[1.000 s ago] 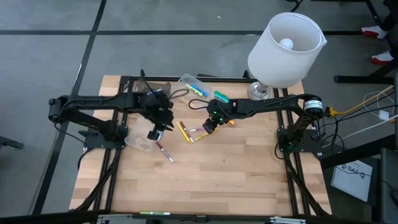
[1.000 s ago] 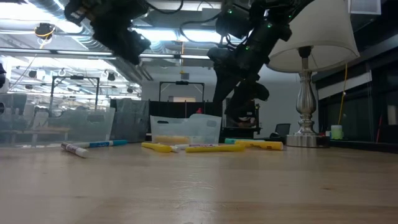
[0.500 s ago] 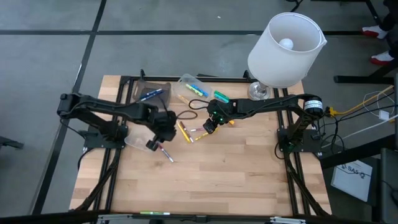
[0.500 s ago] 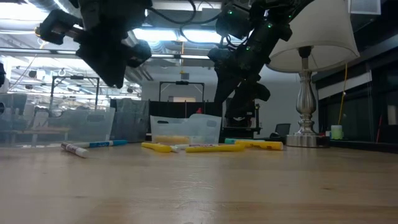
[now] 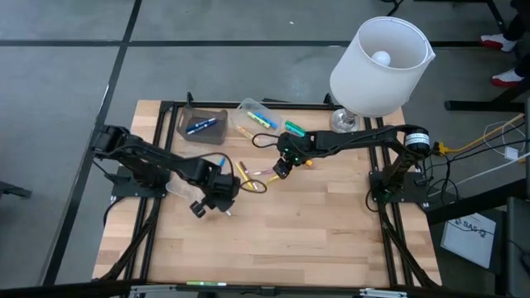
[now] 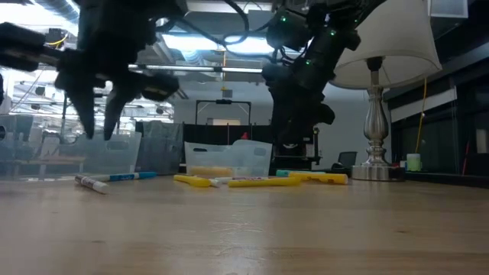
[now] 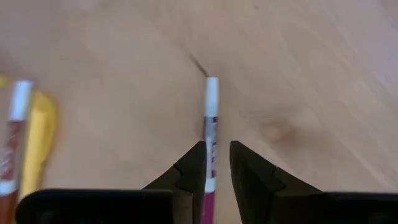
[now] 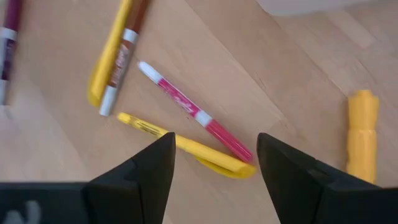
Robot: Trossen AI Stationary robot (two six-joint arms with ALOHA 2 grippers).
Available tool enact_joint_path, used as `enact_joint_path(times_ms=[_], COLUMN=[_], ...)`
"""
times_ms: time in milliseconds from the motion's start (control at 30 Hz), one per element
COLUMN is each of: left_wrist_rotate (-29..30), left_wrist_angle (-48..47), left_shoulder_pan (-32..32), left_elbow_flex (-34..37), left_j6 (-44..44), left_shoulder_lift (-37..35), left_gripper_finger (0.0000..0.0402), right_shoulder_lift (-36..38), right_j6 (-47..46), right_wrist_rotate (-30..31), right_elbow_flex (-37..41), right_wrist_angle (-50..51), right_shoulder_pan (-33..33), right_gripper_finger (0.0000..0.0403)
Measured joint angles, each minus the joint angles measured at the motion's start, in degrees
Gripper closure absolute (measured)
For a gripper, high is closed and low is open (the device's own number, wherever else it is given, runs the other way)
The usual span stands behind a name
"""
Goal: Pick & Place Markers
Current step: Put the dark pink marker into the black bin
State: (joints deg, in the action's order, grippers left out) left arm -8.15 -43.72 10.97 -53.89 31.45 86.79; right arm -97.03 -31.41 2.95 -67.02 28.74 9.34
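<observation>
A magenta-and-white marker (image 7: 211, 99) lies flat on the wooden table (image 5: 298, 240), left of centre. My left gripper (image 7: 216, 152) hangs above it, pointing down, open by a narrow gap, one finger on either side of the marker. The low view shows those fingers (image 6: 84, 114) well clear of the marker (image 6: 92, 183). My right gripper (image 8: 214, 155) hovers part open over a pink marker (image 8: 193, 112) and a yellow marker (image 8: 186, 146) at mid-table (image 5: 281, 170). Another yellow marker and a brown one lie between the two grippers.
A dark container (image 5: 201, 124) with blue markers and a clear container (image 5: 257, 116) with coloured markers stand at the far edge. Another clear container (image 5: 180, 187) sits beside the left arm. A white lamp (image 5: 377, 66) stands far right. A cable loop (image 5: 253, 185) on my left arm hangs over a yellow marker.
My left gripper has swung from beside the containers toward the table's near edge, come down and rolled; it now hangs over the magenta-and-white marker. The markers have not moved.
</observation>
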Motion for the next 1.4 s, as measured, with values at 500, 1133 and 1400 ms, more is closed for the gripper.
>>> enact_joint_path(times_ms=[500,1133,1400], left_wrist_rotate=[7.99,7.06,6.63], left_wrist_angle=[0.67,1.97,2.95], left_shoulder_pan=[2.38,1.64,0.54], left_elbow_flex=[0.02,-0.07,0.11], left_j6=[1.50,-0.18,-2.37], left_shoulder_lift=[10.04,11.83,8.19], left_gripper_finger=[0.0341,0.0376,0.0376], right_shoulder_lift=[0.00,0.00,0.00], right_j6=[-1.33,-1.27,-1.17], right_wrist_rotate=[0.04,0.05,0.04], right_elbow_flex=[0.02,0.02,0.02], right_wrist_angle=[2.00,2.00,1.98], right_shoulder_pan=[1.16,1.16,1.16], right_gripper_finger=[0.0179,0.0179,0.0179])
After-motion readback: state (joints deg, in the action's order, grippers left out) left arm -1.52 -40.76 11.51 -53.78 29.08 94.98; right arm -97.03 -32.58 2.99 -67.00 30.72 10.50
